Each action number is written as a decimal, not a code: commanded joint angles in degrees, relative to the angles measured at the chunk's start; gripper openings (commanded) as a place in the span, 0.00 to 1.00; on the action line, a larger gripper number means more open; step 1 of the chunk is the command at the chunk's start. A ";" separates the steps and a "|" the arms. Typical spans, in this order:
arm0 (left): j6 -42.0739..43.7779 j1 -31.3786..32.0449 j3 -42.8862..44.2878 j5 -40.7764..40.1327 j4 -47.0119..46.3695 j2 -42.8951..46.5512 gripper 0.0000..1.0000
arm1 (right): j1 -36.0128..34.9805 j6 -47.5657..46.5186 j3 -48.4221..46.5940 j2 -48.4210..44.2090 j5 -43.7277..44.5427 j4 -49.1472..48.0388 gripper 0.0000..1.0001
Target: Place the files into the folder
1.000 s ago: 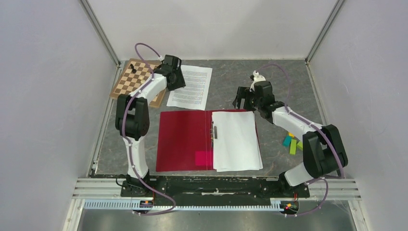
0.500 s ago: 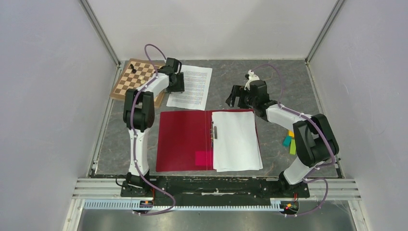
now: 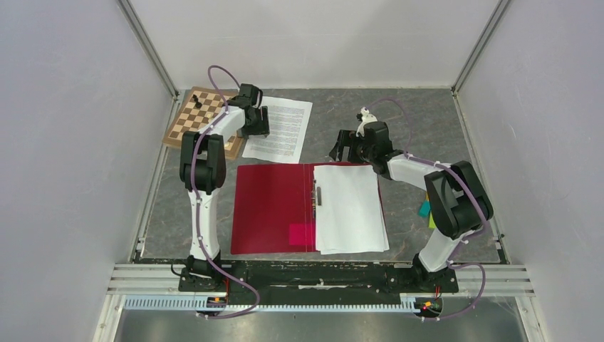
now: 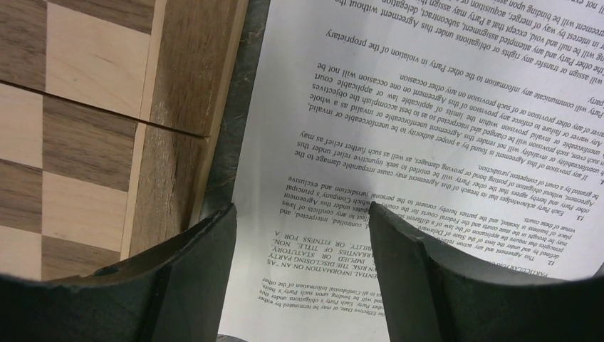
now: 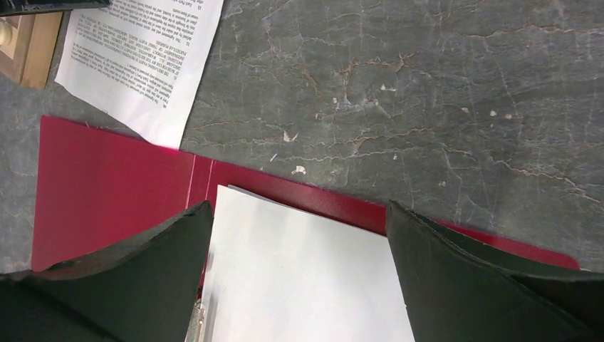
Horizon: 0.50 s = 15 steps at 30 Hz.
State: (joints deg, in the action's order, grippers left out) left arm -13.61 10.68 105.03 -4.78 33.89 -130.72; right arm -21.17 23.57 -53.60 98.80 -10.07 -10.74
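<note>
- Top view: the folder (image 3: 274, 206) lies open on the desk (image 3: 413, 117), with a stack of white sheets (image 3: 350, 206) already on its right half, beside the metal clip (image 3: 316, 194). One loose printed sheet (image 3: 279, 130) is not yet in; it lies beyond the folder, next to the chessboard (image 3: 196, 117), its near corner reaching the folder's far edge. Your left jaws sit over that sheet's left edge. Your right jaws hang just past the folder's far edge.
- Left wrist view: your left jaws stand apart with nothing between them, straddling the sheet's left margin, with a dark strip of desk and the chessboard's wooden rim just beside it. Treat this sheet as very light, thin and limp. It lies flat, so there is little edge to pinch from above, and it will likely slide on the smooth desk. Press one pad on the margin and drag it, or work the free left edge. Grip close to the edge and gently, since a hard pinch would probably crease it. Expect it to droop and flutter once it is lifted.
- Right wrist view: your right jaws are also apart and hold nothing, above the stack's far edge. The stack looks loose, so a nudge could fan it. The folder's card should be stiffer than the paper.
</note>
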 commanded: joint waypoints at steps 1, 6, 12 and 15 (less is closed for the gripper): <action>0.03 -0.31 2.24 0.28 1.57 -0.89 0.75 | -0.27 -0.50 -2.64 0.64 -0.94 -2.62 0.94; -3.47 -0.17 3.76 7.26 4.23 -3.30 0.73 | -0.28 -0.81 -3.29 1.27 -1.48 -2.55 0.94; -8.61 1.78 3.36 12.79 5.13 -4.06 0.71 | -0.28 -0.70 -6.68 3.49 -1.67 -1.95 0.94; -9.60 3.89 3.42 14.05 5.16 -4.22 0.71 | -0.26 -0.29 -9.26 5.63 -1.68 -1.67 0.94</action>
State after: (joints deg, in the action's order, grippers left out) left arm -18.20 11.31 107.74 3.33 36.38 -132.03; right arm -21.28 23.44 -58.19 102.13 -10.92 -10.70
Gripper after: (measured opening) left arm 0.717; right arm 0.940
